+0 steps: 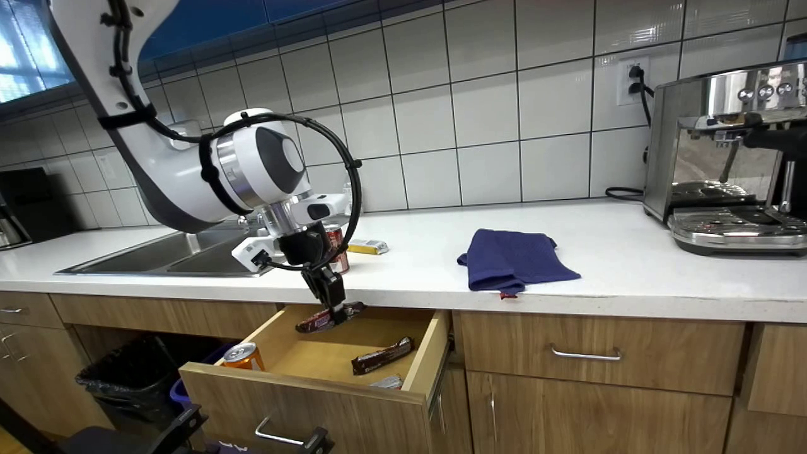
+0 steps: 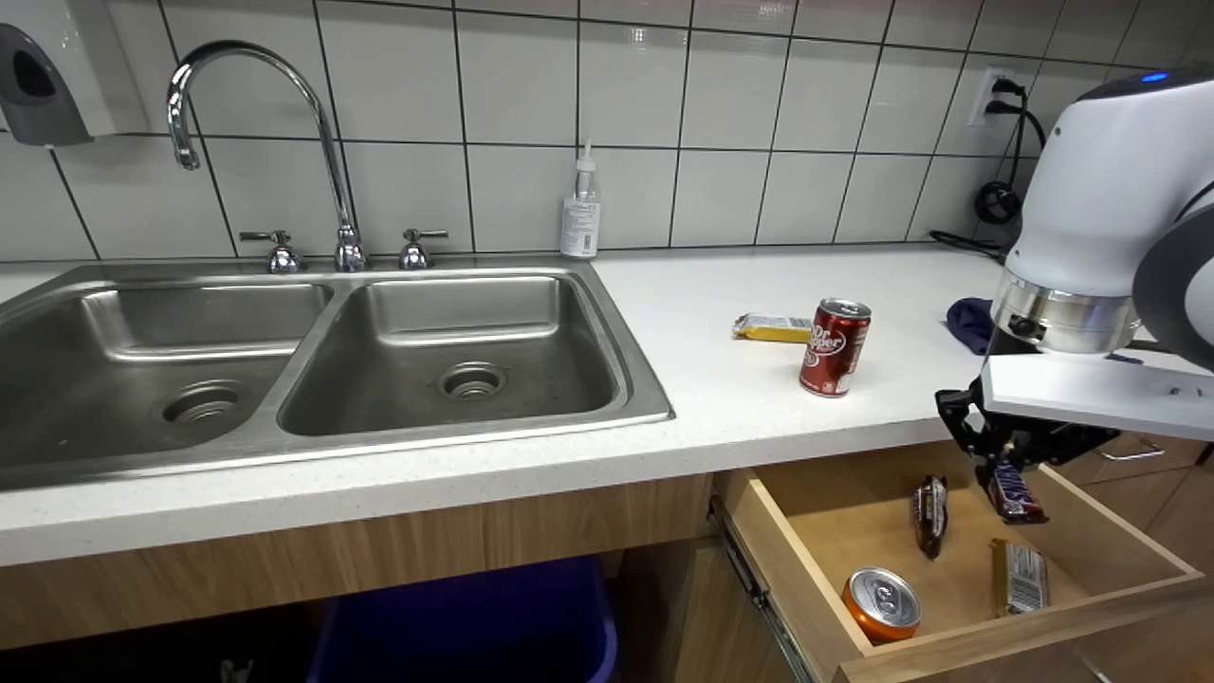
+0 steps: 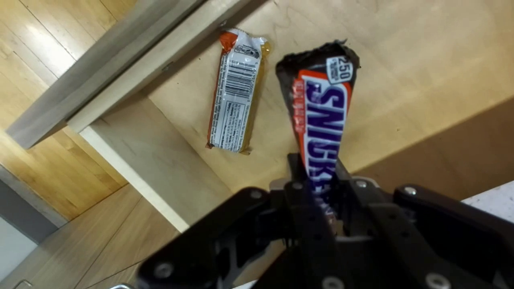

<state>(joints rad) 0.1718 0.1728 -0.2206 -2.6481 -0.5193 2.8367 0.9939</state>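
My gripper (image 3: 319, 172) is shut on a Snickers bar (image 3: 326, 100), whose far end sticks out past the fingers in the wrist view. In both exterior views the gripper (image 1: 337, 311) points down, holding the bar (image 2: 1015, 498) above the inside of an open wooden drawer (image 1: 290, 397). On the drawer floor lie a dark brown wrapped bar (image 2: 930, 517) and an orange and yellow wrapped bar (image 3: 236, 88) with its barcode side up. An orange can (image 2: 882, 604) stands in the drawer's front corner. The fingers hide part of the held bar.
The white counter's front edge (image 1: 403, 297) overhangs the back of the drawer. On the counter are a Dr Pepper can (image 2: 835, 348), a yellow-wrapped bar (image 2: 773, 328), a blue cloth (image 1: 514, 258) and a coffee machine (image 1: 665, 170). A double sink (image 2: 645, 379) is set in beside them.
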